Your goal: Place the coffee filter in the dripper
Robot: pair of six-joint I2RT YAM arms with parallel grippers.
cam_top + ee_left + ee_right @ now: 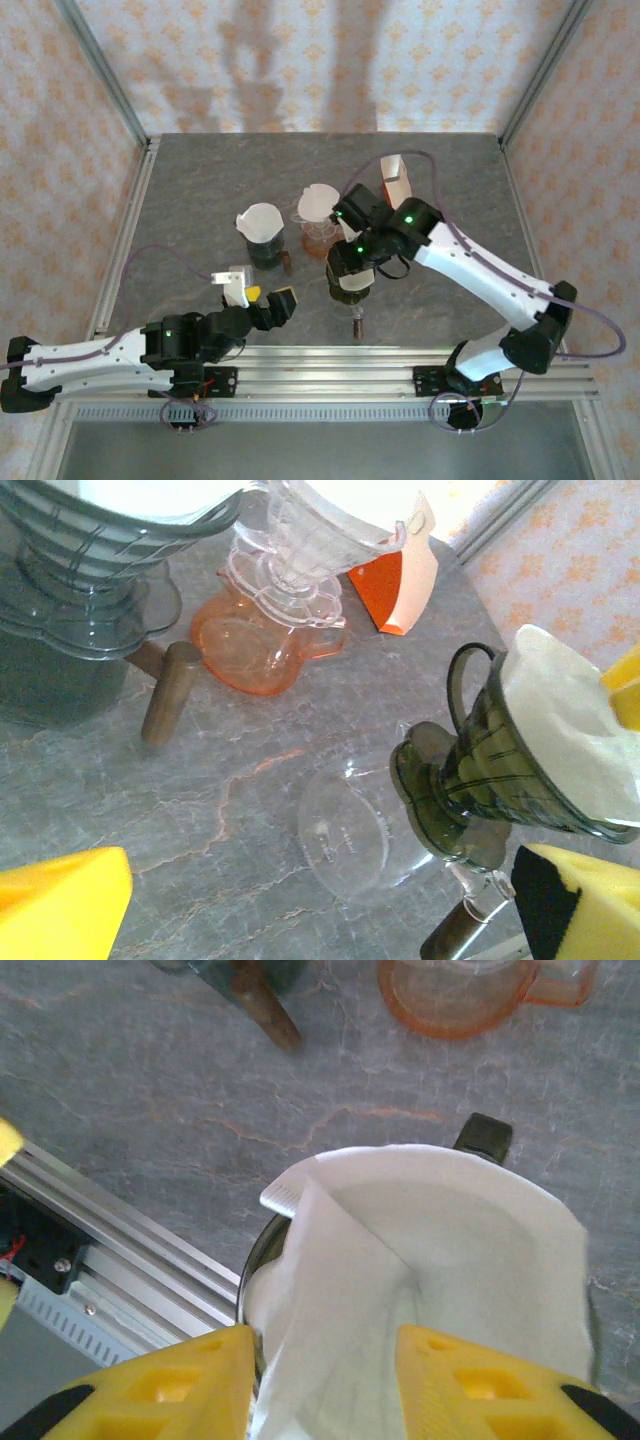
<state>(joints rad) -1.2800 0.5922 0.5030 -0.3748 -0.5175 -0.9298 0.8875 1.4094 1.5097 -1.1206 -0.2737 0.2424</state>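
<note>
Right pincer (pixel 325 1365): yellow pads parted, one on either side of the near edge of the coffee filter (pixel 440 1240). The gap is much wider than the paper, so there is no pinch and it holds nothing. The filter sits inside the dark green dripper (pixel 480 770), cone opened out, one fold line running down its left side, top edge standing above the rim. It looks seated; the task reads as nearly done.

Handling, by judgement: the paper is featherweight, limp and quick to crease, and a pad brushing it could drag it out. If it needs reseating, take the upper edge beside the fold, where doubled paper is stiffest, with a light pinch only. The dripper looks top-heavy on its narrow foot, so avoid any side push.

Left pincer (pixel 270 297): wide open, empty, high over the tabletop (pixel 200 190), apart from the dripper.

Beyond: a clear dripper (pixel 300 540) on an orange server (pixel 265 650), and an orange-and-white packet (pixel 395 590).
</note>
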